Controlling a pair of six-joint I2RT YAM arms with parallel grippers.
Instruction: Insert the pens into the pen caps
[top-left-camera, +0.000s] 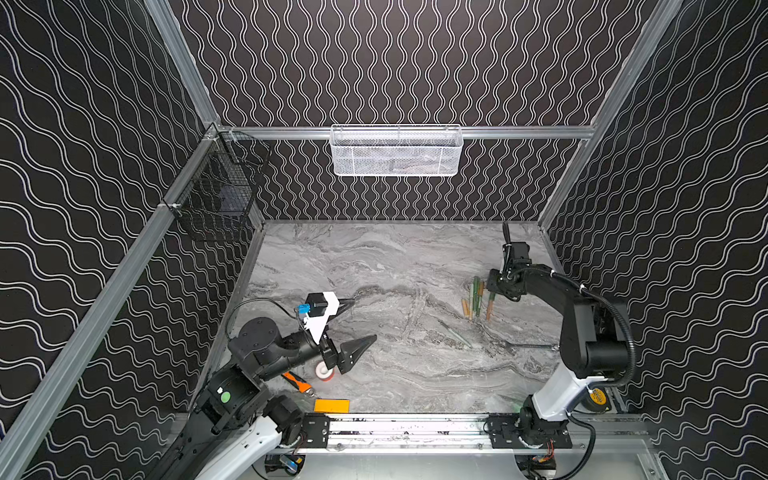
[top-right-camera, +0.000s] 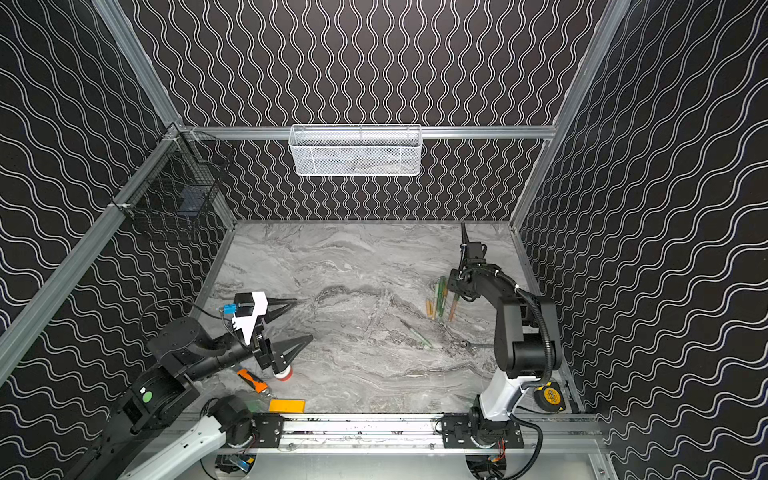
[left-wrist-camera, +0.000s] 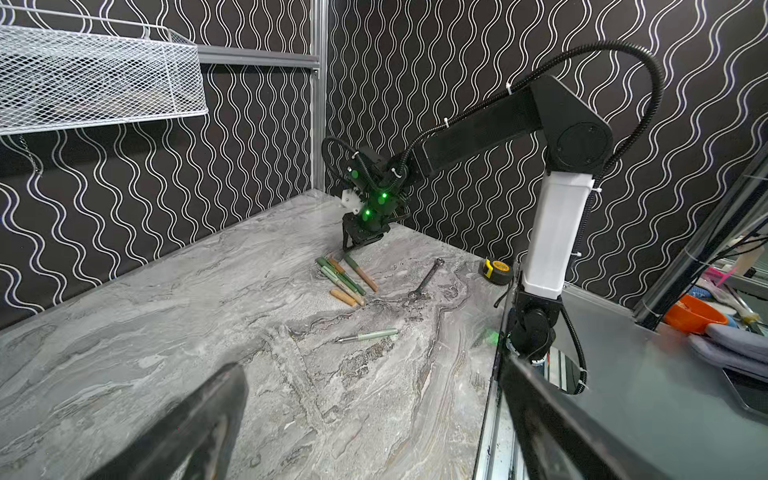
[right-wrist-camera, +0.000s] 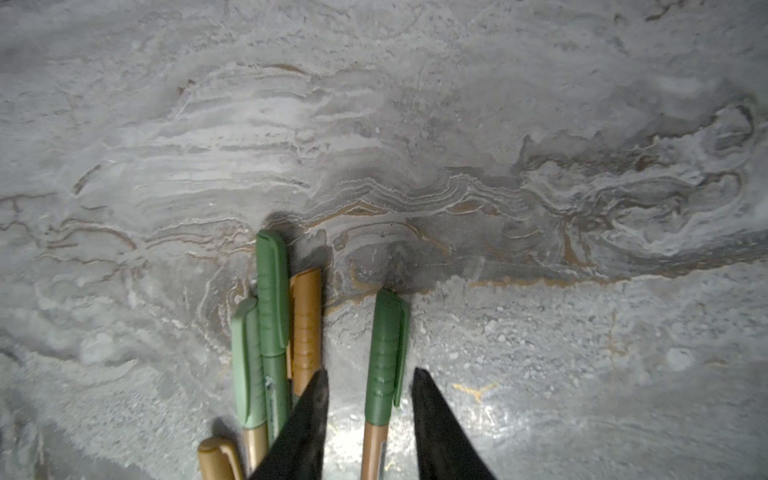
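Several pens (top-left-camera: 476, 296) with caps on lie side by side on the marble table (top-left-camera: 374, 257) at the right. A short tan pen cap (left-wrist-camera: 343, 297) lies beside them. One tan pen with a dark green cap (right-wrist-camera: 386, 353) rests on the table between the parted fingers of my right gripper (right-wrist-camera: 370, 371), which points down over it, open. An uncapped pale green pen (left-wrist-camera: 368, 336) lies alone nearer the front, seen in both top views (top-left-camera: 455, 334). My left gripper (top-left-camera: 363, 319) hovers wide open at the left, holding nothing.
A silver wrench (left-wrist-camera: 428, 278) and a tape measure (top-left-camera: 597, 397) lie at the front right. Under the left arm sit an orange-and-black tool (top-left-camera: 297, 382), a red-and-white roll (top-left-camera: 324, 372) and an orange block (top-left-camera: 331, 405). A white mesh basket (top-left-camera: 397, 151) and a black wire basket (top-left-camera: 220, 195) hang on the walls.
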